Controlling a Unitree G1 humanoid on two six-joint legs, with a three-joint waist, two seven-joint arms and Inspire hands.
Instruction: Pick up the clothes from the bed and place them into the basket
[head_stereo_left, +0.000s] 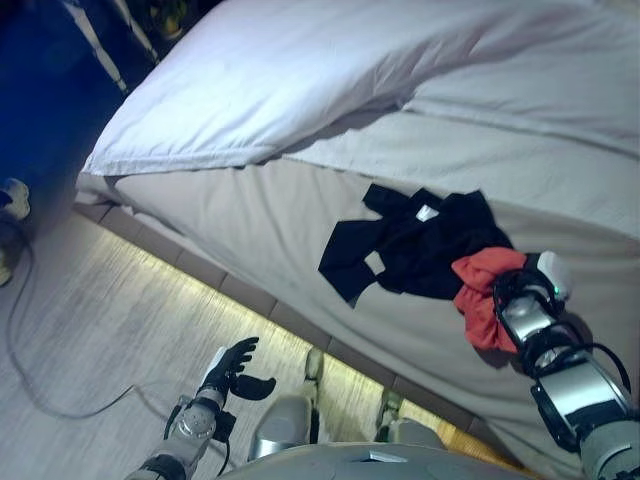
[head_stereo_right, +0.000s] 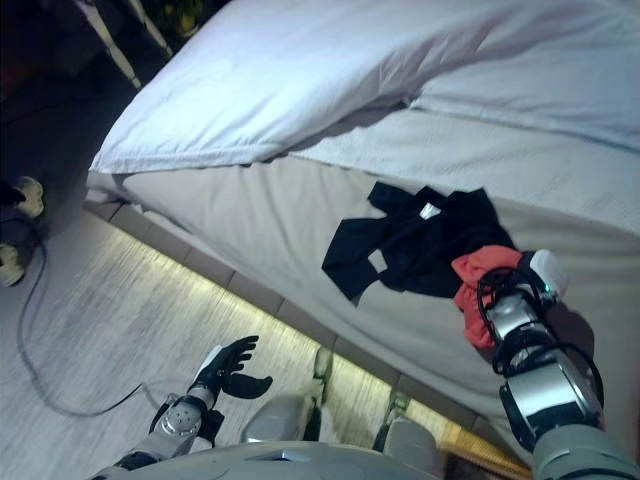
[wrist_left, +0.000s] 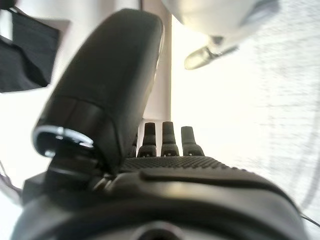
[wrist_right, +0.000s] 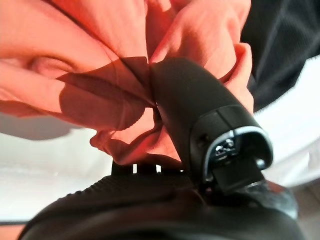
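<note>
Item: right hand (wrist_right: 200, 125) pinching one red garment (head_stereo_left: 478, 290) on the bed (head_stereo_left: 300, 210), gathering cloth for lifting.
Count: two garments; the red lies at 4 o'clock of the black garment (head_stereo_left: 410, 245), touching. Left hand (head_stereo_left: 232, 368) idle, fingers straight, empty. No basket visible.

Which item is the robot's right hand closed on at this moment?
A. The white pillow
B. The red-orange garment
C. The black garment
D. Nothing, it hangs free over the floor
B: the right wrist view shows the right hand with its thumb pressed into bunched folds of the red-orange garment, and the head views show that hand on the bed at the garment, next to the black garment.
</note>
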